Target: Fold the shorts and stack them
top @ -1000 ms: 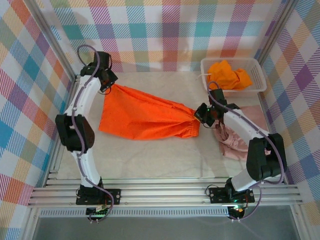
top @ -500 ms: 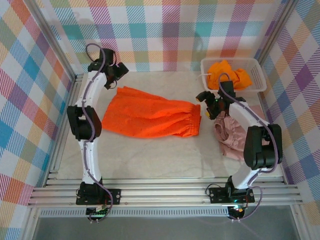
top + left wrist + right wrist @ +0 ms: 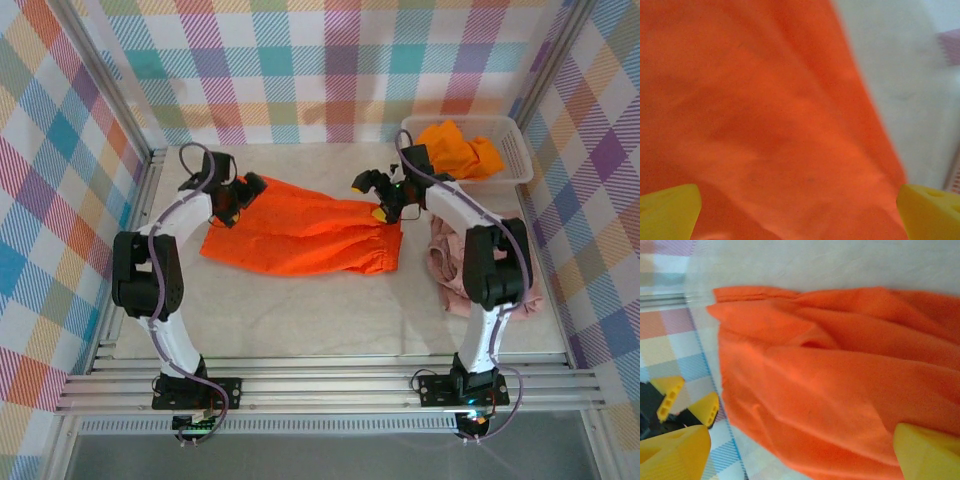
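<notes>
**Bright orange shorts** [image 3: 300,235] lie spread flat on the counter [image 3: 300,320], reaching from beneath the left jaws to beneath the right jaws. Both pairs of jaws stand spread wide and pinch nothing. Dusty pink shorts [image 3: 445,280] lie crumpled just outside the right jaws, nearer the arm bases. Yellow-orange shorts [image 3: 460,145] sit in the white basket [image 3: 505,176] beyond them. The step in hand appears to be laying out before the fold. Next, both jaws likely must close on one edge and carry it across. No writing or brand is legible.
</notes>
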Robot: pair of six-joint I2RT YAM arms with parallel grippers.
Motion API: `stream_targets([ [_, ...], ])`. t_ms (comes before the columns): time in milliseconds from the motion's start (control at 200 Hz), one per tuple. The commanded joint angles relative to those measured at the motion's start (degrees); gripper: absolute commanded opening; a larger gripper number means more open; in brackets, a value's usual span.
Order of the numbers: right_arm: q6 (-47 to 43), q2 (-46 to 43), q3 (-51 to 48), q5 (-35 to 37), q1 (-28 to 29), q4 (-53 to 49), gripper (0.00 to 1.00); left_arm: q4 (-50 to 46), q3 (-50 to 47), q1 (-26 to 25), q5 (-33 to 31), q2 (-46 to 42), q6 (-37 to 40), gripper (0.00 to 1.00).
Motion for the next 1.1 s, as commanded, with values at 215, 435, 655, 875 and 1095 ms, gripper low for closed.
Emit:
stream_targets([
  [215, -2.9, 12.1, 10.7, -0.2, -4.0, -6.7, 0.94, 10.5, -11.4, -0.5, -3.0, -1.4, -0.6, 1.0],
  [435, -5.0, 11.9, 10.9, -3.7, -4.1, -5.9, 0.94, 11.5, -16.1, -0.5, -3.5, -5.5, -0.5, 1.0],
  [655, -11.0, -6.9, -1.8, 2.8, -4.1, -4.0, 0.96, 5.6, -13.6, -0.8, 1.6, -13.1, 5.2, 1.0],
  [875, -17.4, -18.6, -13.4, 12.6, -4.1, -10.7, 0.96, 7.3, -17.3, -2.3, 7.3, -21.3, 10.1, 1.0],
  [1095, -17.5, -19.5, -21.0, 14.7, -4.1, -9.6, 0.94, 6.7, -20.5, -3.7, 8.1, -25.1, 11.8, 1.0],
])
